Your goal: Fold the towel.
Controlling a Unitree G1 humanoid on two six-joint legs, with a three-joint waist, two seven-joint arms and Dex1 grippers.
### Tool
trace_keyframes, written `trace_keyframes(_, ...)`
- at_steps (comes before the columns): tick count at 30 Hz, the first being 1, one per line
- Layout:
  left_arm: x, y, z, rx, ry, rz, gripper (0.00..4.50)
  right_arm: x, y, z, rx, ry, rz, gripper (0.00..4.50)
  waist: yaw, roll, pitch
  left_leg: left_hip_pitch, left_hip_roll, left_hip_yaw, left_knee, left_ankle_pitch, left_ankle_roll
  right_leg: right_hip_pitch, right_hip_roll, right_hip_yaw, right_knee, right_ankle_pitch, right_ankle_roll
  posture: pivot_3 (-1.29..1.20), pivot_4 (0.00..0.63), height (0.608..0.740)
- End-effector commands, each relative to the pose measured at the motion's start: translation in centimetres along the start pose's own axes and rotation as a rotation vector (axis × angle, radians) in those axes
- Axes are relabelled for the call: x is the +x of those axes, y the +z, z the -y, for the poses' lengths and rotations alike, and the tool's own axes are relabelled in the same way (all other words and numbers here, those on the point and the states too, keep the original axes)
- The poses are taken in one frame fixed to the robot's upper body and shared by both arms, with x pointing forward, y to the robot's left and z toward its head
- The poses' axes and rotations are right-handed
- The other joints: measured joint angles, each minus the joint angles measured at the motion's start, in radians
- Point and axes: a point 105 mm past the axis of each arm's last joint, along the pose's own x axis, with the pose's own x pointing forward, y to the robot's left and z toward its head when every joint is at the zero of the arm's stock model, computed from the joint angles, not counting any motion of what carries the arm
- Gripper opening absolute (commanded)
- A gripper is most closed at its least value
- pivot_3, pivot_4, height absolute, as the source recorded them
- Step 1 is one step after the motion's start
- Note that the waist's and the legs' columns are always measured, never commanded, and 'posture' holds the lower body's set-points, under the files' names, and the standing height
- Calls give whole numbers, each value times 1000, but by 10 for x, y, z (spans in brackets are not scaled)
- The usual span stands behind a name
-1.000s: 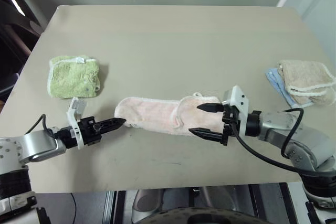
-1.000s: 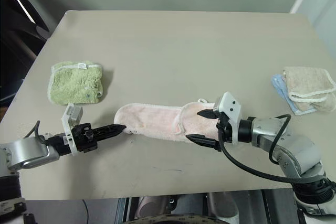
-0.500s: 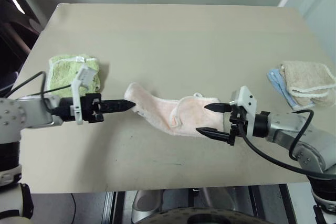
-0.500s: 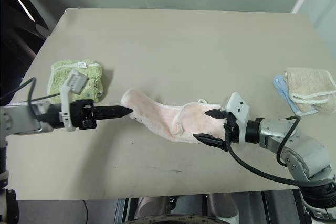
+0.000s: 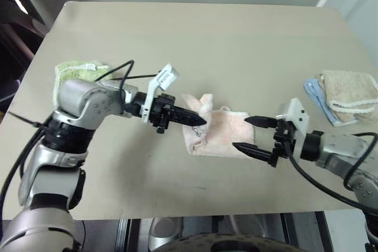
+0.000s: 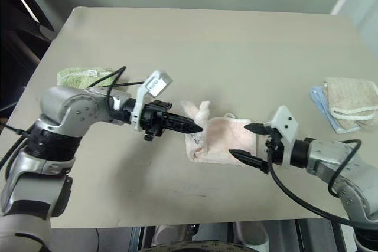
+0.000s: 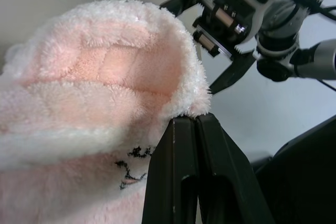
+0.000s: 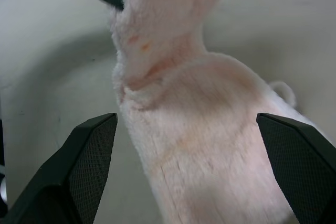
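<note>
- Green cloth (image 5: pixel 74 70) lay folded near the left edge of the surface (image 5: pixel 195 33), partly behind the left arm.
- Left tool (image 5: pixel 199 120) was clamped tight on one end of the towel (image 5: pixel 221 134), holding that end raised above the rest of the cloth and over its left part.
- Towel sat bunched at mid-surface, between the two tools; a small dark printed mark (image 7: pixel 131 163) showed on the pink pile close to the pinching fingers (image 7: pixel 197 182).
- Right tool (image 5: pixel 249 134) stood wide, nothing in it, at the towel's right edge, fingertips (image 5: pixel 239 146) pointing toward the cloth.
- Beige cloth (image 5: pixel 348 90) lay atop a blue cloth (image 5: pixel 316 94) by the right edge, well apart from the towel.
</note>
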Motion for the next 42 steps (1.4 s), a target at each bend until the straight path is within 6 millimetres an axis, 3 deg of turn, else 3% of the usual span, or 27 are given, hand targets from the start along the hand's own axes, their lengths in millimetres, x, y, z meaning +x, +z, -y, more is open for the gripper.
trace_keyframes(1,14,8,1,62,-61,-22,54,-17,9,-3,-29,-52,13,4500,3,0,0,0,0,0,0,0,0,0,0,0,0,0,0,0,150,733)
trace_keyframes(7,47,12,-2,89,-175,-45,54,-39,1,-5,6,-132,-28,4500,14,0,0,0,-1,1,5,-4,5,4,-2,1,0,-4,7,0,150,733)
trace_keyframes(12,79,9,6,114,-289,-99,54,-49,0,-4,17,-185,-38,4500,16,0,0,0,-2,1,14,-11,13,8,-3,1,-1,-8,18,0,150,733)
trace_keyframes(18,98,0,14,117,-363,-169,54,-54,-1,-6,26,-215,-50,4500,15,-1,0,0,-3,3,16,-12,16,9,-3,3,-1,-9,23,0,150,733)
trace_keyframes(23,112,-12,-1,121,-328,-210,54,-56,-3,-7,32,-233,-53,4500,18,-1,0,0,-3,3,19,-16,23,10,-4,3,-1,-8,24,0,150,733)
trace_keyframes(32,124,-9,-6,120,-352,-179,54,-56,-4,-8,32,-248,-60,4500,21,0,1,0,-4,3,26,-20,29,13,-4,3,-1,-7,27,0,150,733)
trace_keyframes(35,126,-9,-8,106,-346,-167,672,-56,-3,-8,31,-250,-59,4500,21,0,1,-1,-4,3,29,-22,31,14,-4,3,-1,-7,28,0,150,733)
trace_keyframes(42,121,-4,-4,85,-370,-139,3084,-55,-2,-5,23,-249,-57,4500,21,0,1,0,-5,4,30,-23,33,15,-5,4,-1,-6,29,0,150,733)
